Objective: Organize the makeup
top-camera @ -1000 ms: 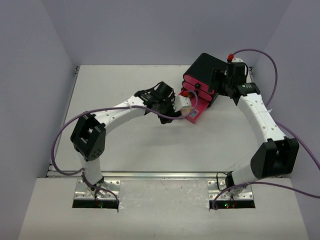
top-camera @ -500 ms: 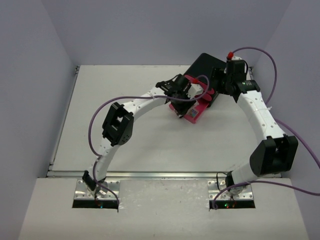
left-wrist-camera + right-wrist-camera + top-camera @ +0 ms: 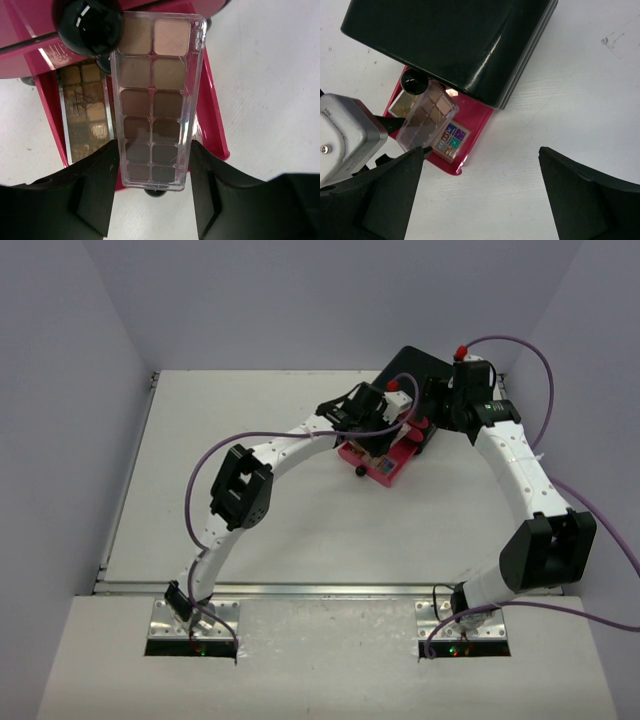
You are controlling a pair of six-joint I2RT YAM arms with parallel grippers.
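The left tool (image 3: 154, 161) is clamped on the brown eyeshadow palette (image 3: 155, 95), with its two black fingers (image 3: 95, 185) pressed against the long sides of the clear case near one end. The palette is held tilted, pans facing up, over the pulled-out pink drawer (image 3: 212, 135) of the black box (image 3: 465, 40). Its far end reaches toward the box front, just beside a glossy black round piece (image 3: 90, 25) (knob or compact, I cannot tell). In the drawer beside and below the held palette lies a gold-patterned palette (image 3: 85, 115). From the right wrist, a multicoloured palette (image 3: 451, 138) with small bright squares shows in the drawer's near corner. The right tool (image 3: 481, 155) hangs above the box and the white worktop (image 3: 580, 90) with its fingers spread wide and nothing between them. The box sits toward the far right of the worktop.
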